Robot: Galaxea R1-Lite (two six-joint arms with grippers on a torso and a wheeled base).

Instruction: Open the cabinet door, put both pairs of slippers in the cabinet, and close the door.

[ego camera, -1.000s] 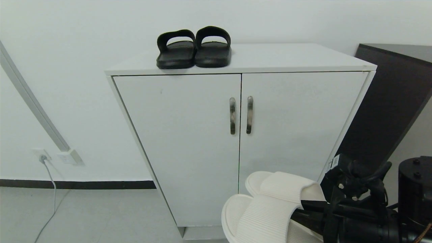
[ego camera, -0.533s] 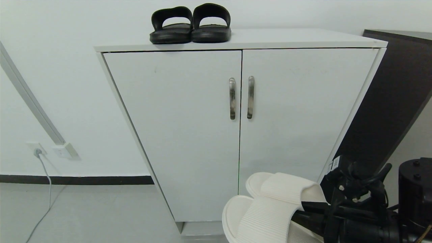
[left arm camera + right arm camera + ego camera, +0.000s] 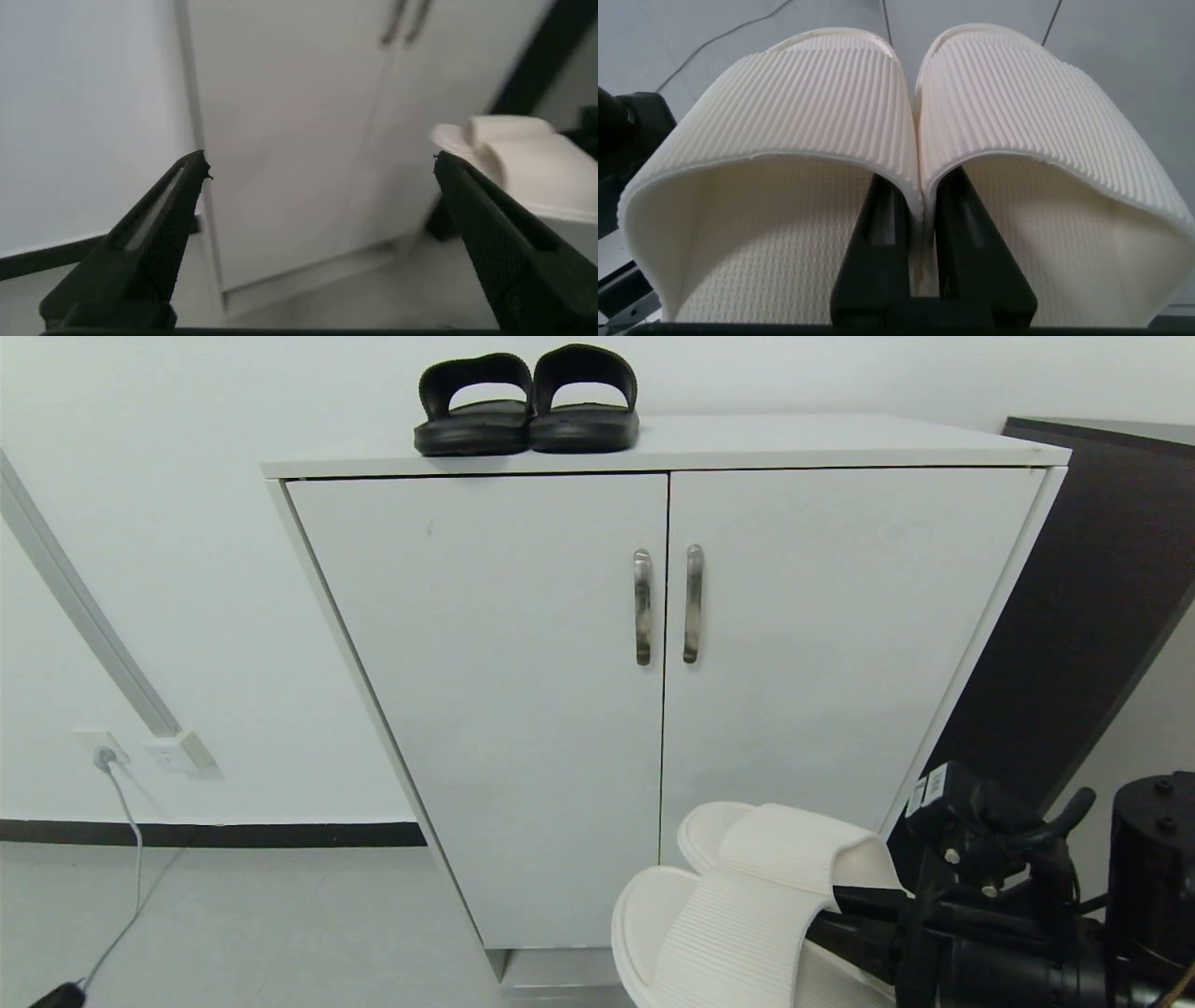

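Head view – cabinet (image 3: 794,443): white and upright, standing well beyond the right fingers (image 3: 859,903).
Head view – doors (image 3: 504,691): both are shut, meeting at a centre seam.
Head view – handles (image 3: 642,607): two metal bars stand upright side by side, one on each side of the seam, above and ahead of the right fingers.
Head view – black slippers (image 3: 569,425): the pair sits side by side on the cabinet top, far above the right fingers and towards the robot's left.
Head view – white slippers (image 3: 747,915): the pair is carried low in front of the right-hand door, straps over the fingers of the right gripper (image 3: 854,907).
Head view – surroundings: a dark unit (image 3: 1092,616) stands beside the cabinet. A wall socket (image 3: 103,747) with a cable sits low on the wall above the floor (image 3: 233,933).
Left wrist view – left gripper (image 3: 322,233): the fingers (image 3: 154,247) are spread wide and released, with nothing between them.
Left wrist view – cabinet (image 3: 299,121): its front stands beyond the fingers and apart from them, with the handles (image 3: 406,19) farther up.
Left wrist view – white slippers (image 3: 523,154): they sit just past the finger nearer the right arm.
Right wrist view – right gripper (image 3: 920,201): the fingers (image 3: 878,243) are clenched, grasping the two adjoining inner strap walls.
Right wrist view – white slippers (image 3: 831,112): there is one on each side of the fingers, with the ribbed straps arching over them.
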